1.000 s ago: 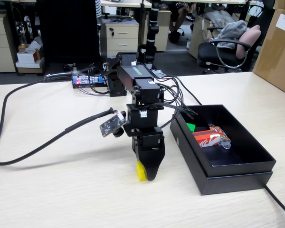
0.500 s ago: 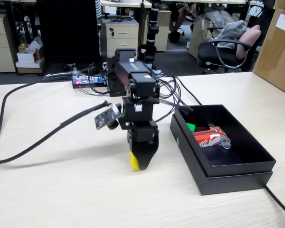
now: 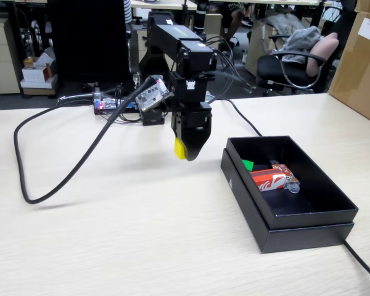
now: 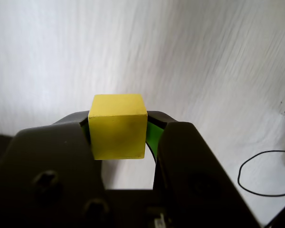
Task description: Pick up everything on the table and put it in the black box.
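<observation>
Yellow cube pinched between the jaws, held in the air above the table.

Gripper (image 4: 118,142) jaws bear on two opposite flat faces of the yellow cube (image 4: 118,127); it looks rigid, light and smooth-sided, so a square grip across the faces should hold, though a corner grip might slip. In the fixed view the cube (image 3: 180,148) hangs clear of the table (image 3: 111,246), just off the black box's (image 3: 308,231) left far corner. Green cube (image 3: 247,164) and red packet (image 3: 268,180) lie inside.
</observation>
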`<state>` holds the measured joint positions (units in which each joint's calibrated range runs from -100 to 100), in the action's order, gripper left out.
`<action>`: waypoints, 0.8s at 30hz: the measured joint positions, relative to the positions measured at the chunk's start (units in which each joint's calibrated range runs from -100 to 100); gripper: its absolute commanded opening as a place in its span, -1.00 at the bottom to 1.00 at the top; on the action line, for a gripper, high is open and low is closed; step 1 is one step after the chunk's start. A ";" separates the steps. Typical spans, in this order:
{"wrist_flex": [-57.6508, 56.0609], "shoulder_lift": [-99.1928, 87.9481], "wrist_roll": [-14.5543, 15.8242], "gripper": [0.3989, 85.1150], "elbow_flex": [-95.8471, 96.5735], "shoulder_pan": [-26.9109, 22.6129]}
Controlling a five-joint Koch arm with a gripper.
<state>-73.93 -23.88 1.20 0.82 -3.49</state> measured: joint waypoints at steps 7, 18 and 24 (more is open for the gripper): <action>10.44 -20.65 0.10 -0.75 15.53 -4.30; 11.18 -20.39 1.61 -0.75 -4.20 -7.67; 11.10 -6.84 3.17 -0.75 -16.16 -9.38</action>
<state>-62.83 -30.72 4.37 -15.34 -12.87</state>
